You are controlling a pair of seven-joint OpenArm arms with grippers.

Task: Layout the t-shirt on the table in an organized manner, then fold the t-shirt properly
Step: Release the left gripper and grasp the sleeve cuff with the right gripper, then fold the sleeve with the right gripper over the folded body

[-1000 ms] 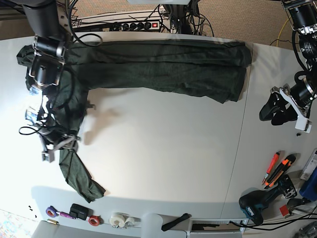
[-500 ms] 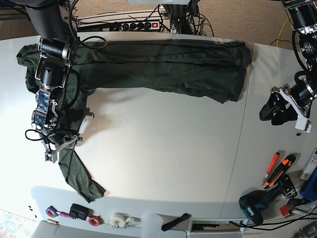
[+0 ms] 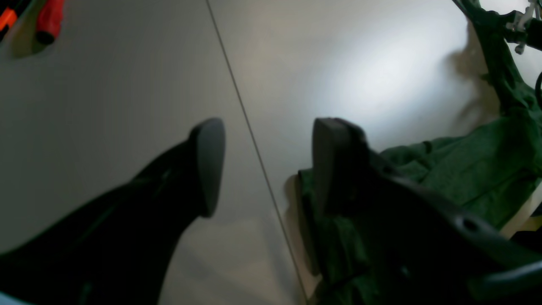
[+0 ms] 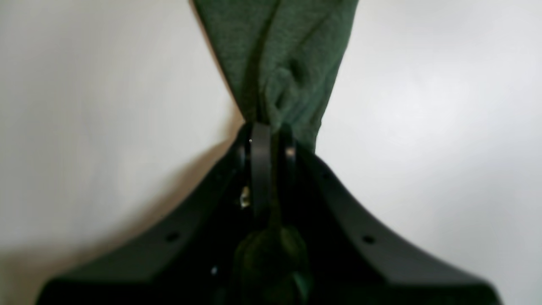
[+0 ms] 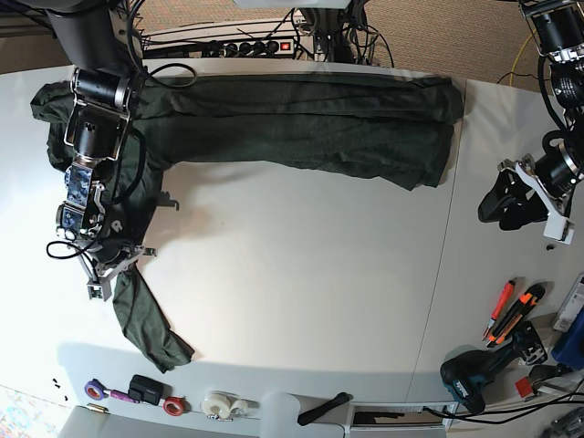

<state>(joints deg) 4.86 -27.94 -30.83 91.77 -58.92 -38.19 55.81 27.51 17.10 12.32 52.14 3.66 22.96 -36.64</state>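
Note:
The dark green t-shirt (image 5: 301, 119) lies stretched along the far side of the white table (image 5: 301, 274), and one long sleeve (image 5: 146, 324) trails toward the front left. My right gripper (image 5: 114, 274) is shut on that sleeve. In the right wrist view the fabric (image 4: 279, 51) is bunched between the fingertips of that gripper (image 4: 266, 131). My left gripper (image 5: 511, 205) hovers at the right side of the table, away from the shirt's hem. It is open in the left wrist view (image 3: 266, 165), with nothing between its fingers and the t-shirt (image 3: 465, 169) beyond them.
Orange-handled cutters (image 5: 506, 310) and a drill (image 5: 484, 374) lie at the front right. Tape rolls (image 5: 219, 404) and small items line the front edge. A power strip (image 5: 246, 46) and cables run behind the table. A seam (image 3: 237, 93) splits the tabletop.
My right gripper has closed on the sleeve and moved slightly to the right. The left arm has stayed where it was.

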